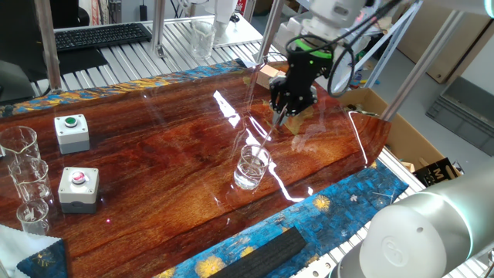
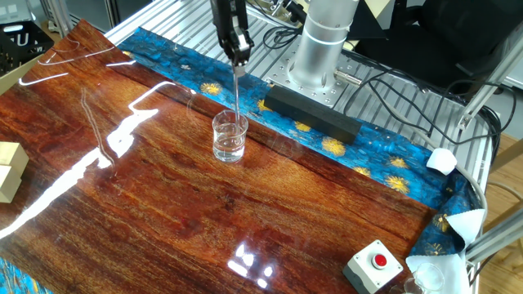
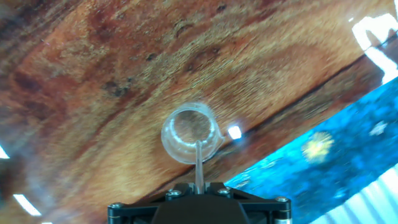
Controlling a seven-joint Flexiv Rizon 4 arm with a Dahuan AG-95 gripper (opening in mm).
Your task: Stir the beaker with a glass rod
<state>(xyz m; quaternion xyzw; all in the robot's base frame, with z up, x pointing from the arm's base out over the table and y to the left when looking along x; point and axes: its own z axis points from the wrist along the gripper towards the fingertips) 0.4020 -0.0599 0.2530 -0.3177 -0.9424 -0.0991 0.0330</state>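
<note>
One end effector (image 2: 239, 55) pts down, pinching glass rod (image 2: 237, 94) in beaker (image 2: 230, 136).

table (image 1: 154, 147): glossy red-brown wood | cloth (image 2: 384, 167): blue, yellow-patterned | light: glare streaks | keyboard (image 1: 100, 35): black, behind

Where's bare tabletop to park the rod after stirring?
Open wood lies between the beaker and the green button box, and beyond the beaker toward the wooden block. Crowded: the corner with the trio of beakers and the red button box.
</note>
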